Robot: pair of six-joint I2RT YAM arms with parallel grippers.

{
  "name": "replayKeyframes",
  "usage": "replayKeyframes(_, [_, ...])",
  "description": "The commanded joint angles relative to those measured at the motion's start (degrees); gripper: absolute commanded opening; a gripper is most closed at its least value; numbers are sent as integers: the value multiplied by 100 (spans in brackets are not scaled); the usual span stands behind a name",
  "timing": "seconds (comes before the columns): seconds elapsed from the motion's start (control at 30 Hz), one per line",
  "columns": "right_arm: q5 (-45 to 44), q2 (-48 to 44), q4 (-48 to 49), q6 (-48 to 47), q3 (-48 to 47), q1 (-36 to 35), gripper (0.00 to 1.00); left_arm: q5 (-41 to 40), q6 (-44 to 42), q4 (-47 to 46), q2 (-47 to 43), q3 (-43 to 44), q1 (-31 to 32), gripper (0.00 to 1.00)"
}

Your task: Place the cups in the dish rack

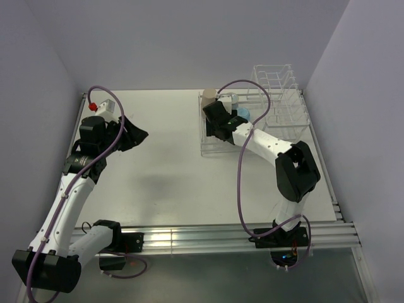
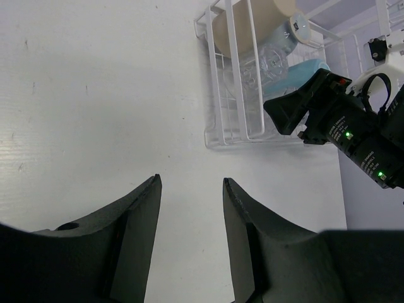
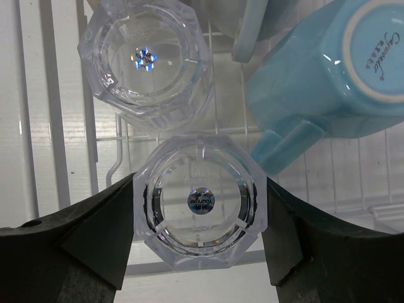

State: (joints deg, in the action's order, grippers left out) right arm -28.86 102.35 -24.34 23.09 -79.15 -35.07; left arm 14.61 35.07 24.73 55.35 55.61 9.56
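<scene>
My right gripper (image 3: 201,211) is shut on a clear tumbler (image 3: 201,201), bottom up, low over the wire floor of the white dish rack (image 3: 55,101). A second clear tumbler (image 3: 146,60) stands bottom up just beyond it. A light blue handled mug (image 3: 334,76) lies bottom up to the right, and part of a small light blue cup (image 3: 251,25) shows behind. The tan paper cup (image 1: 209,95) is at the rack's (image 1: 278,107) far left corner. My left gripper (image 2: 191,183) is open and empty above bare table, left of the rack (image 2: 214,126).
The rack's tall upright dividers (image 1: 274,79) stand at the far right end. The right arm's (image 2: 353,136) black wrist reaches over the rack's near side. Grey walls close in the table on the left, back and right.
</scene>
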Motion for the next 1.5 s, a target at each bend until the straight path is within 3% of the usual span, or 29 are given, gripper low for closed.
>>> replayKeyframes(0.0, [-304,66,543,55,5,-44,0,-99,-158,-82,-16,46,2,50])
replayKeyframes(0.4, [-208,286,614,161,128,-70,0,-73,-193,-65,11,28,-7,50])
replayKeyframes(0.57, [-243,189,562,204,190,-105,17,-55,-185,-83,37,20,2,50])
replayKeyframes(0.6, [-260,155,527,222,181,-105,25,-55,-185,-82,37,20,2,50])
replayKeyframes(0.67, [-313,137,448,257,120,-132,28,-46,-185,-74,46,20,2,50])
replayKeyframes(0.97, [-480,22,79,354,14,-184,61,-29,-202,-47,72,81,2,50])
replayKeyframes(1.0, [-489,-4,52,354,14,-176,70,-29,-194,-47,72,81,-7,50])
replayKeyframes(1.07, [-489,-30,17,363,14,-176,78,-2,-185,-39,81,90,2,50])
replayKeyframes(1.27, [-471,-171,-36,380,49,-184,96,7,-193,-39,107,107,2,50])
replayKeyframes(1.47, [-410,-381,-71,380,67,-193,100,7,-202,-30,107,134,2,50])
